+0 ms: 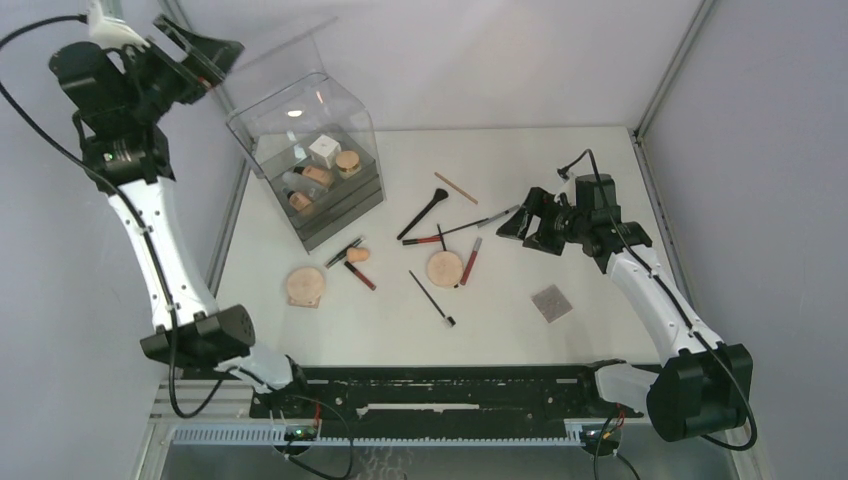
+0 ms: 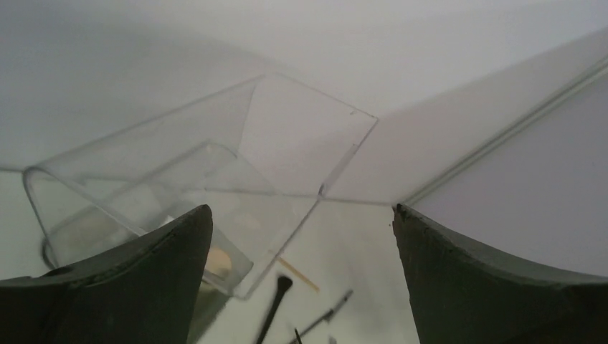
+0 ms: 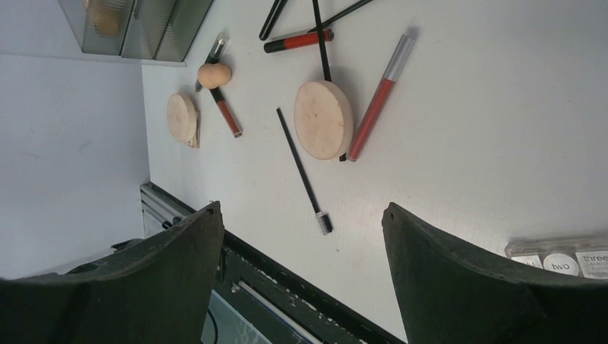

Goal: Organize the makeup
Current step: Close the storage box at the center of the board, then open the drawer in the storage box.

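The makeup lies scattered mid-table: a round tan compact (image 1: pixel 305 285) (image 3: pixel 182 118), a second compact (image 1: pixel 445 268) (image 3: pixel 324 118), a peach sponge (image 1: pixel 358 255) (image 3: pixel 214 74), red lip tubes (image 1: pixel 470 260) (image 3: pixel 380 100), and thin black brushes (image 1: pixel 423 214) (image 3: pixel 305 172). A white cube box (image 1: pixel 324 149) and a tan compact (image 1: pixel 348 162) sit inside the clear organizer (image 1: pixel 310 170) (image 2: pixel 179 193). My left gripper (image 1: pixel 205 50) (image 2: pixel 301 215) is raised high at the far left, open and empty. My right gripper (image 1: pixel 518 232) (image 3: pixel 301 211) hovers right of the brushes, open and empty.
A small eyeshadow palette (image 1: pixel 551 302) (image 3: pixel 563 258) lies near the right arm. A thin wooden stick (image 1: pixel 455 187) lies behind the brushes. The black rail (image 1: pixel 440 390) runs along the table's near edge. Grey walls stand on both sides.
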Robot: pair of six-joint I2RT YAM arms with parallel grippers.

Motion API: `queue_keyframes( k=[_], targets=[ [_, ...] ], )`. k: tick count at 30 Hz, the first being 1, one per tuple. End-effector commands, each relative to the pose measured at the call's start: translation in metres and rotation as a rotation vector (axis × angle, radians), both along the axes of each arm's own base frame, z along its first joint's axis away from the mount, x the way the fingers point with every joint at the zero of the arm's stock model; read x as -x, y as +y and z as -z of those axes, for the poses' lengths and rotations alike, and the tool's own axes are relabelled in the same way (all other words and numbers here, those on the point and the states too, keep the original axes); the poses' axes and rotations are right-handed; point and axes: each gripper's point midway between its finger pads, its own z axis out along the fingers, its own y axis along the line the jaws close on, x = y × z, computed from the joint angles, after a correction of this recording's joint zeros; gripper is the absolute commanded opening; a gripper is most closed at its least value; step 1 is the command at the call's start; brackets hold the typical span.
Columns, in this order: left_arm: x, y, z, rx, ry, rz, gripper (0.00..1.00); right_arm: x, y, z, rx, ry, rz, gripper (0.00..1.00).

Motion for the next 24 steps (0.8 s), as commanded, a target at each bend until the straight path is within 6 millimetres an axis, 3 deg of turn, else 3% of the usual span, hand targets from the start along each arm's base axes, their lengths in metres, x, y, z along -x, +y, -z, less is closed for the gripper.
queue_keyframes(
  k=[1, 5, 10, 13, 17, 21, 24],
  targets=[
    [0.041, -0.041, 0.037, -0.082, 0.077, 0.059, 0.99, -0.009, 0.001, -0.027, -0.007, -0.099, 0.012, 0.87],
    [0.072, -0.062, 0.066, -0.139, 0.111, 0.034, 1.00, -0.006, 0.003, -0.022, -0.004, -0.095, 0.002, 0.87],
    [0.098, -0.060, 0.111, -0.290, 0.217, -0.135, 0.99, -0.005, 0.005, -0.020, -0.004, -0.096, -0.012, 0.87],
    [0.102, -0.060, 0.147, -0.347, 0.294, -0.221, 0.98, -0.007, 0.007, -0.020, -0.007, -0.100, -0.016, 0.87],
    [0.106, -0.058, 0.181, -0.452, 0.366, -0.381, 0.96, -0.008, 0.010, -0.019, -0.015, -0.096, -0.026, 0.87],
    [0.102, -0.080, 0.218, -0.540, 0.400, -0.416, 0.96, -0.006, 0.007, -0.015, 0.017, -0.094, -0.019, 0.87],
    [0.091, -0.105, 0.257, -0.679, 0.468, -0.376, 0.96, -0.003, 0.003, -0.012, 0.034, -0.081, -0.004, 0.86]
  ],
)
